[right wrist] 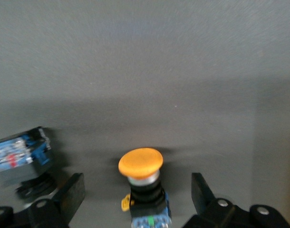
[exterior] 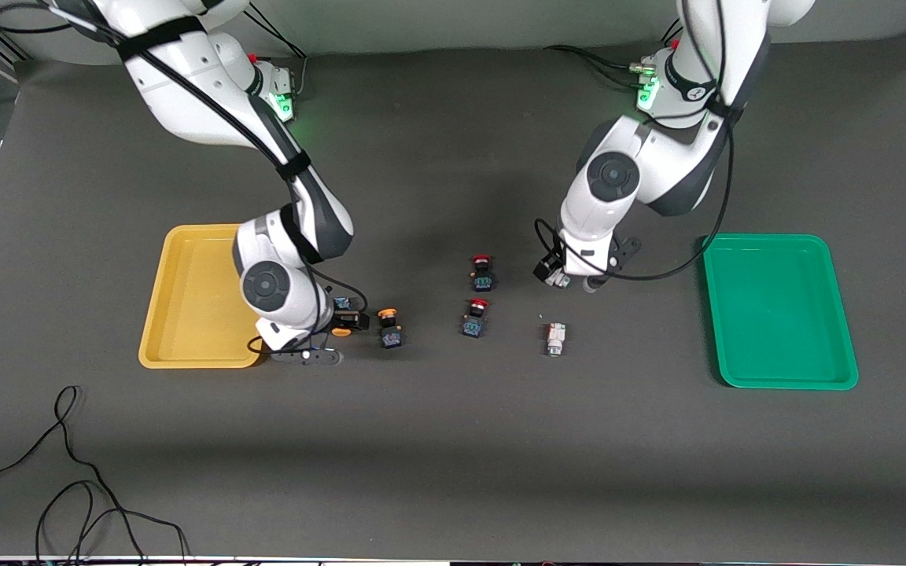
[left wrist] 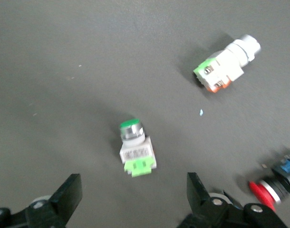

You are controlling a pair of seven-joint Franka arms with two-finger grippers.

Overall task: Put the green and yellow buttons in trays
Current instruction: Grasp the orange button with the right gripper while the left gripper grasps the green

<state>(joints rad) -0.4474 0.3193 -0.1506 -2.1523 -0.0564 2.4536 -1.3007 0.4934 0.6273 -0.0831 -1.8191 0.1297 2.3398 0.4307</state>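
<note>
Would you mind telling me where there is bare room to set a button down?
Both trays: the green tray shows bare, the yellow tray bare where the right arm does not cover it. Open mat lies between the white switch and the green tray. The middle is crowded with red switches.

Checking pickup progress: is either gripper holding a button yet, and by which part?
Nothing is held. The left gripper hangs open over a green button; the right gripper is open around a yellow button.
</note>
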